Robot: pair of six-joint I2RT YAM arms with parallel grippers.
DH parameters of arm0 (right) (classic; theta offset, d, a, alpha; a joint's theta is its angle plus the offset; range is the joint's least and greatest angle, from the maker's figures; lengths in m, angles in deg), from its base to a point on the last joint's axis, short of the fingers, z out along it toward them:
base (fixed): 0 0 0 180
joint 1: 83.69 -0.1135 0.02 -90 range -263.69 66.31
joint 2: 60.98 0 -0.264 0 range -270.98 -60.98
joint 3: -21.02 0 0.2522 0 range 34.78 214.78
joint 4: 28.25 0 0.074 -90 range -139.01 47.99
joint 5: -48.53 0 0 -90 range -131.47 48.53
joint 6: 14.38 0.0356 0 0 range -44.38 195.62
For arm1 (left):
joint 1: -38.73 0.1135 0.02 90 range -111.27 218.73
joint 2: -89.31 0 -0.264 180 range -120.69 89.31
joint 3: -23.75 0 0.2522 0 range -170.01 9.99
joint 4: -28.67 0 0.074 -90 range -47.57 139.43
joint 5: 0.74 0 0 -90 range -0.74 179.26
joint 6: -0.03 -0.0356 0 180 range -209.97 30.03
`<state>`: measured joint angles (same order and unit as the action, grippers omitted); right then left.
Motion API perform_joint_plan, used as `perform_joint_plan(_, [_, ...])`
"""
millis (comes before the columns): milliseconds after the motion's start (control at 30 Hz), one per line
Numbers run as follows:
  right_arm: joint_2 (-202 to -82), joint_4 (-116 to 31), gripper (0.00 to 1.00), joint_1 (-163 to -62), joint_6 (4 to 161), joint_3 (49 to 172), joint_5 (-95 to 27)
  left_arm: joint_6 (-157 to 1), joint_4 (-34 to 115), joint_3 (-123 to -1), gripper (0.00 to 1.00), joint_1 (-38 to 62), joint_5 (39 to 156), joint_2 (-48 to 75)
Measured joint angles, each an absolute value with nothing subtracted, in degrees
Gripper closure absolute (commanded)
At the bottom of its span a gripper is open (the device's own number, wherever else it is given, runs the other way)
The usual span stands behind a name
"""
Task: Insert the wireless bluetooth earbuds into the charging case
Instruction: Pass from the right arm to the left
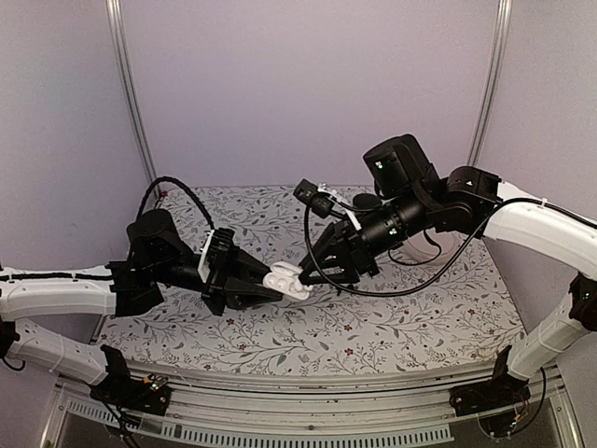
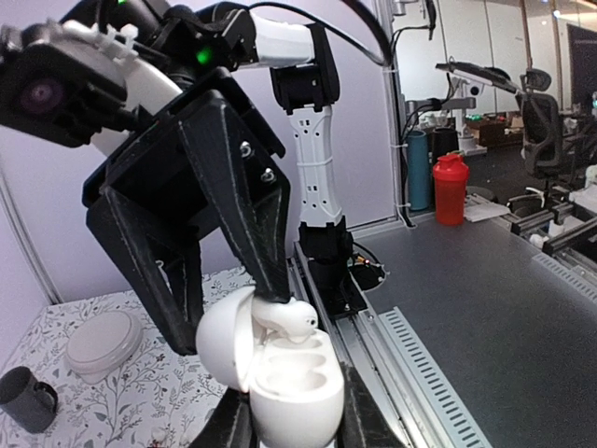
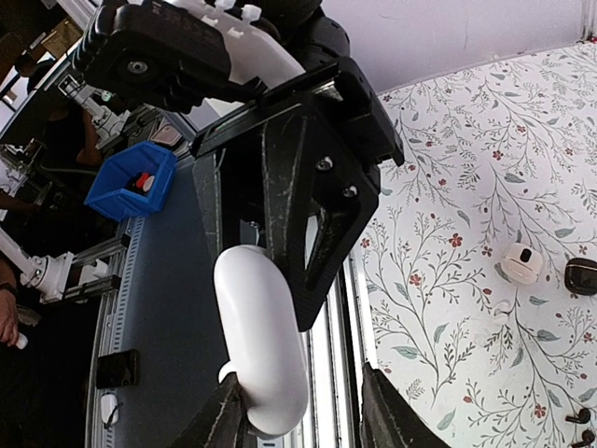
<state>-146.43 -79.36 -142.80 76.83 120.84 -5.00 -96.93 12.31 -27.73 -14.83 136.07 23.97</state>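
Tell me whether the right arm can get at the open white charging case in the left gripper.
Probably yes: the right gripper hangs open over the white plastic charging case, lid swung back, a white earbud sitting in one well; nothing stands between them.

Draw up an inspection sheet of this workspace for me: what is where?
Surface: table under a floral cloth.
Job's things: white charging case, lid open; one white earbud lies in a slot, the other slot is empty.
Clutter: round pale case, dark cup, small white piece, small black piece.
Grippers: left gripper shut on the charging case; right gripper open, one fingertip touching the earbud.
Cables: black cable loops under the right arm; another cable arches over the left arm.
Surroundings: red bottle, blue bin.
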Motion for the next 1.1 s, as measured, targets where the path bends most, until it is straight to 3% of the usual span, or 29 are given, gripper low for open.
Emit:
perform_joint_plan(467, [-145.3, -74.92, 0.46, -142.48, 79.67, 118.09, -14.27, -77.65, -8.02, -22.83, 1.0, -14.04, 129.29, 17.12])
perform_joint_plan(900, [-144.9, -72.38, 0.2, -141.8, 81.2, 117.41, -19.93, -74.03, -10.36, -22.83, 1.0, -13.17, 124.39, 16.16])
perform_joint_plan(1100, [-143.35, -72.54, 0.18, -141.34, 82.3, 116.8, -20.41, -73.59, -10.89, -22.83, 1.0, -12.53, 123.24, 15.9])
